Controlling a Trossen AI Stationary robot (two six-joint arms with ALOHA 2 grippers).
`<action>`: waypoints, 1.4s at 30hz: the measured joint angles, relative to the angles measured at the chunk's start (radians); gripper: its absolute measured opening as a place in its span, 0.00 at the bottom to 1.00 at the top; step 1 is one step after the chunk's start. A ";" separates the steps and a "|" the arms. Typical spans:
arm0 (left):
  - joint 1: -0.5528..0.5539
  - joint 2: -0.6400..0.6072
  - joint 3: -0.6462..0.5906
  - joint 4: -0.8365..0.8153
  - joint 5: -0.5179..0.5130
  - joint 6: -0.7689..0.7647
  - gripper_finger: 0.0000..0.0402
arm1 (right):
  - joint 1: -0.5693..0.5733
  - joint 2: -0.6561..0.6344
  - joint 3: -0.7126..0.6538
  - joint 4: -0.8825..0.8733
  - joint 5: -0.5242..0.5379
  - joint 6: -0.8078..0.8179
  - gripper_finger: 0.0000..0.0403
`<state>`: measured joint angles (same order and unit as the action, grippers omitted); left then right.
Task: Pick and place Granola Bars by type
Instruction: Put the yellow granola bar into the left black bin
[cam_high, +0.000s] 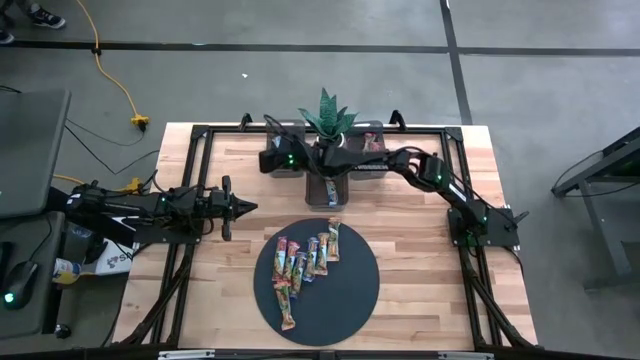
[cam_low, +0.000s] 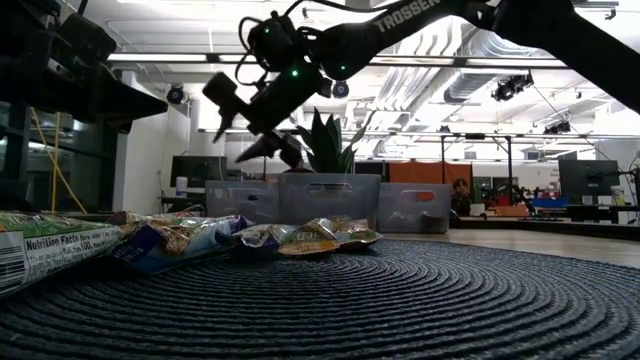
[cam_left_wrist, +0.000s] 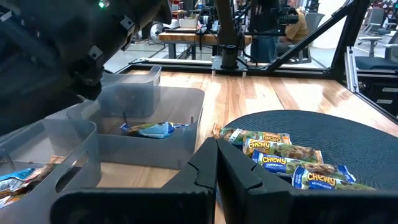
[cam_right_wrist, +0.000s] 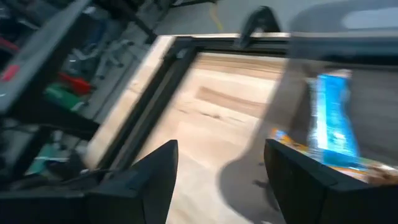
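Most Granola Bars (cam_high: 305, 265) are spread on the dark round mat (cam_high: 355, 295); a blue one (cam_left_wrist: 152, 129) is already lying in the middle bin (cam_left_wrist: 155, 118). The right gripper (cam_right_wrist: 217, 168) is seen with fingers spread and empty over the bins, while the left gripper (cam_left_wrist: 214, 162) is pinched closed, parked at the table's left. Bars are probably light, crinkly and slippery, so they're best pinched across the narrow middle.
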<state>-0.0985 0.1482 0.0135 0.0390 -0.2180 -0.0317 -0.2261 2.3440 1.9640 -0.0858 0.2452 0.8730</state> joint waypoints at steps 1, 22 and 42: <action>0.000 0.000 0.000 0.000 0.000 0.000 0.00 | 0.003 0.000 0.000 0.019 -0.010 -0.010 0.55; 0.000 0.000 0.000 0.000 0.000 0.000 0.00 | 0.089 -0.191 0.000 -0.038 -0.019 -0.332 0.55; 0.000 0.000 0.000 0.000 0.000 0.000 0.00 | 0.268 -0.455 0.000 -0.784 -0.324 -0.162 0.55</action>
<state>-0.0985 0.1482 0.0135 0.0390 -0.2176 -0.0315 0.0416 1.8889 1.9644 -0.8694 -0.0788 0.7114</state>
